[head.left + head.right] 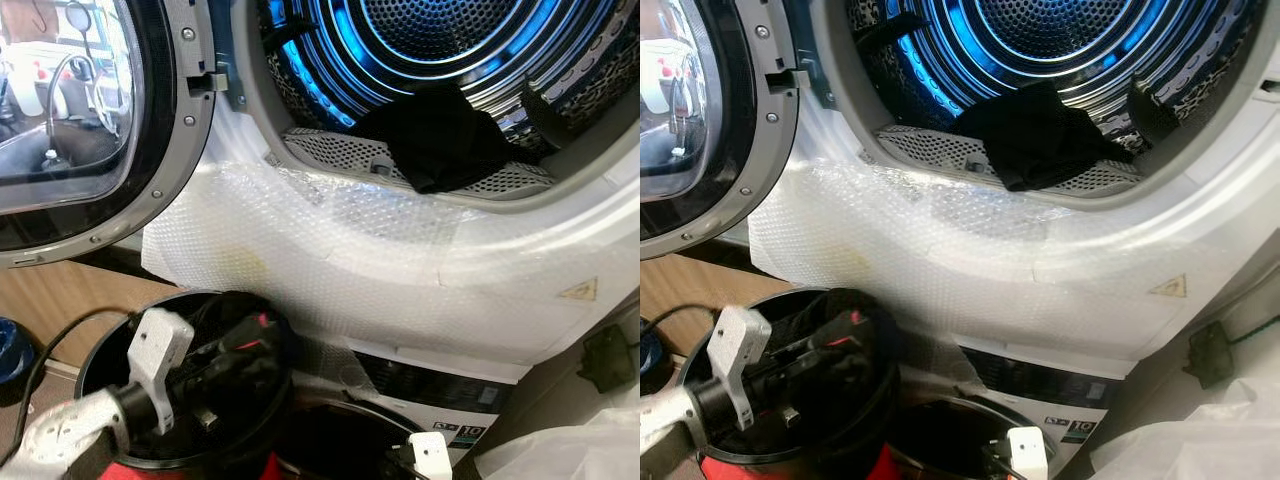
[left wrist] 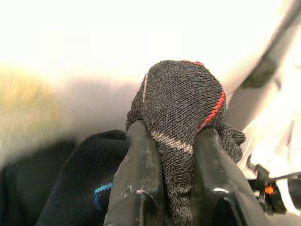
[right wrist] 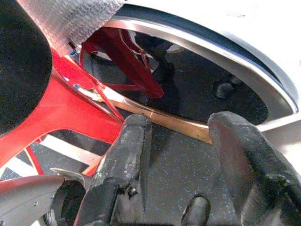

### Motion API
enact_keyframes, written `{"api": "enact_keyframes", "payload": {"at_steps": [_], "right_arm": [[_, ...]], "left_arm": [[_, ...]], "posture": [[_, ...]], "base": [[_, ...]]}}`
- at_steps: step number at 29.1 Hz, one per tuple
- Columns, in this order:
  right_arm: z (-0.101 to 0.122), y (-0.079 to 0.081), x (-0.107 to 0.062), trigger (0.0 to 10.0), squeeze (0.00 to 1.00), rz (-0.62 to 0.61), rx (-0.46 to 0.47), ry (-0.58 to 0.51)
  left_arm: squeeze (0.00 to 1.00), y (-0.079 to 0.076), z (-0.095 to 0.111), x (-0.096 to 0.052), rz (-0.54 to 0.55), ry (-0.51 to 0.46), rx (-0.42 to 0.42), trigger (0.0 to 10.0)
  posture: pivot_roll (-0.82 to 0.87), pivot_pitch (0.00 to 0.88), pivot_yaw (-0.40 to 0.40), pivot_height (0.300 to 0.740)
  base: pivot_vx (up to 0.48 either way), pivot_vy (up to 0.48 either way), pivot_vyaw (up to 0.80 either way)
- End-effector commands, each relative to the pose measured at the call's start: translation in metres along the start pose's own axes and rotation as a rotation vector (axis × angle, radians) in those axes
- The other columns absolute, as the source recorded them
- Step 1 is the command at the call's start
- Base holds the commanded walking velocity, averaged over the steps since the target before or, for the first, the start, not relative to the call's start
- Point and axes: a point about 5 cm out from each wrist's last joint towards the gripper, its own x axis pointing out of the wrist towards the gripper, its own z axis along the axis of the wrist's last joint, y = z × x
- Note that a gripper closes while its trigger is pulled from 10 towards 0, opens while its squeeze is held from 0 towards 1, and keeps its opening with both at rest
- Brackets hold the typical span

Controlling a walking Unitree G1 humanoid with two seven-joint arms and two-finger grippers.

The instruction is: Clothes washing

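Note:
A black sock with a red stripe and a grey line is pinched between the fingers of my left gripper. That left gripper hangs over a round black basket in front of the washing machine. A second dark sock with a blue mark lies below it. Above, the machine's drum stands open and lit blue. A black garment lies across its lower lip. My right gripper is low by the floor, open and holding nothing.
The round door is swung open to the left. Bubble wrap covers the machine's front below the opening. A second round door, of dark glass, sits lower right, beside a red frame. White plastic lies at the lower right.

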Motion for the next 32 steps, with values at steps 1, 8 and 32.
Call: {"api": "enact_keyframes", "payload": {"at_steps": [1,8,32], "right_arm": [[-0.001,-0.001,0.000,10.0,0.00,-0.006,0.016,0.005],[-0.005,0.000,-0.001,10.0,0.00,-0.022,0.040,0.006],[-0.068,-0.041,-0.042,10.0,0.00,-0.256,0.180,0.018]], "left_arm": [[0.00,-0.001,0.022,0.013,-0.066,-0.045,0.088,0.0],[0.00,0.001,0.078,0.053,-0.270,-0.188,0.284,0.0],[0.00,0.071,0.219,0.172,0.054,-0.373,0.447,0.0]], "posture": [[0.25,0.000,-0.035,0.740],[0.19,0.000,0.000,0.740],[-0.17,0.011,0.155,0.740]], "base": [[0.000,0.000,0.00],[0.000,0.000,0.00],[0.000,0.000,0.00]]}}
